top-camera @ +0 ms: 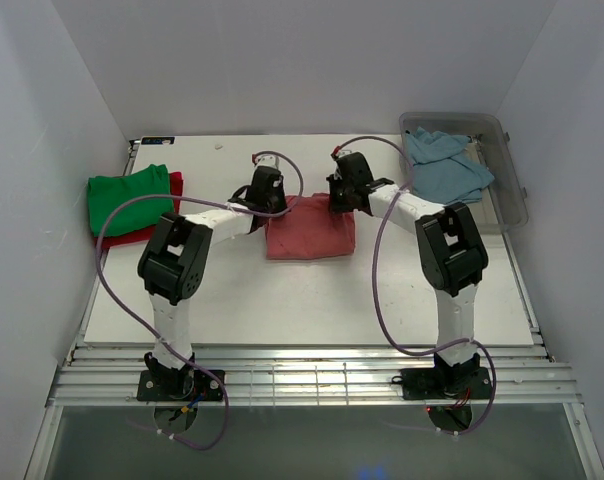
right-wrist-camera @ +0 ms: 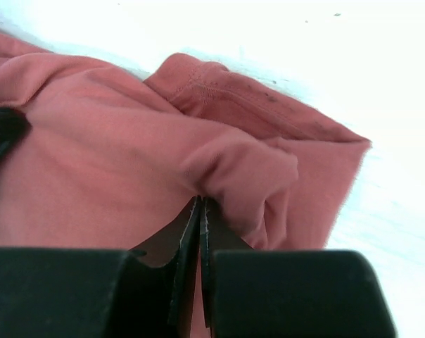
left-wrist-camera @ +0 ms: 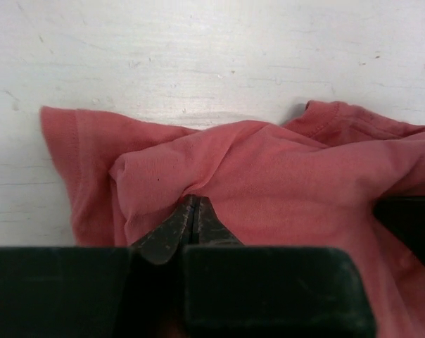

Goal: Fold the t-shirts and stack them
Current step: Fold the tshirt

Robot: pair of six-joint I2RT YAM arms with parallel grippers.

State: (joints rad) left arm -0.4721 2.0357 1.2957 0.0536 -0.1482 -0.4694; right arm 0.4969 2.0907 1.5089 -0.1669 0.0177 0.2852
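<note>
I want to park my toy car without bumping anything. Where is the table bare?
The widest bare patch of table lies between the pink shirt and the table's near edge. Another strip runs along the back, between the green shirt and the bin. The middle is crowded: the left pincer and the right pincer both pinch the pink shirt.

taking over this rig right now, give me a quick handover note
Left gripper: shut, pinching a fold of the salmon-pink shirt at its left side.
Right gripper: shut, pinching the same shirt at its right side.
Shirts: the salmon-pink shirt lies mid-table, partly folded. The green shirt sits on the red shirt at the far left. The light blue shirt is crumpled in the clear bin at the far right.
Done: green and red look folded and stacked.
Left: finish folding the pink one and stack it, then take out, fold and stack the blue one.
</note>
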